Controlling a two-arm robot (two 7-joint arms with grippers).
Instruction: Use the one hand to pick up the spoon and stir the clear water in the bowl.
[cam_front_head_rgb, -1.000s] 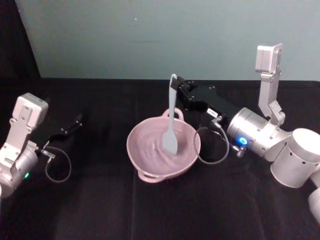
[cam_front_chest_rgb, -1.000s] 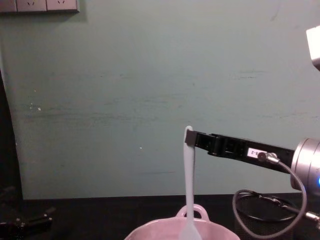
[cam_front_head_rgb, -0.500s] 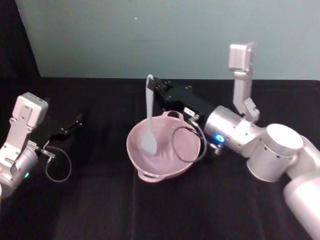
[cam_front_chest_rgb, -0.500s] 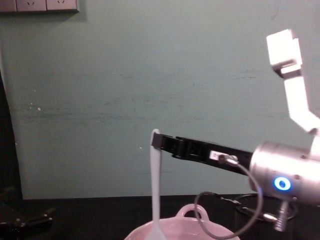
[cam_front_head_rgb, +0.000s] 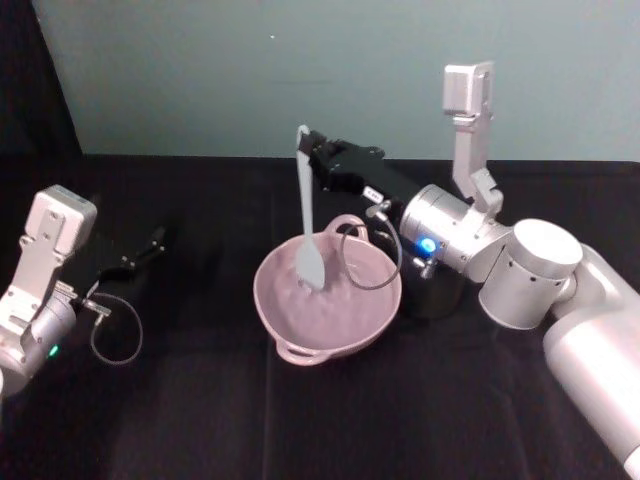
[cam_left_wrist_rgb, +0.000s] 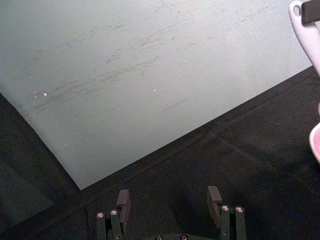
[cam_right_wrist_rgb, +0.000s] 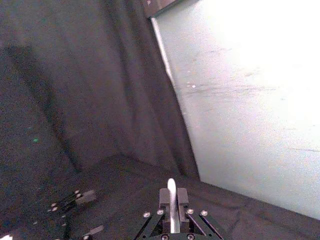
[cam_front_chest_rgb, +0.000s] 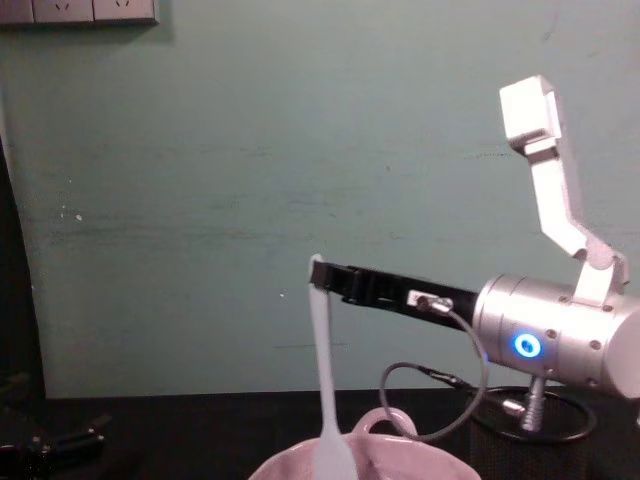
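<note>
A black cloth covers the desk. Behind it rises a pale teal wall, with white sockets high up and a dark curtain at the left. A black mesh cup stands right of centre.

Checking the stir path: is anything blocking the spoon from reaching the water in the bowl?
Nothing visible does. The right gripper holds the spoon by its handle tip, blade down inside the pink bowl.
</note>
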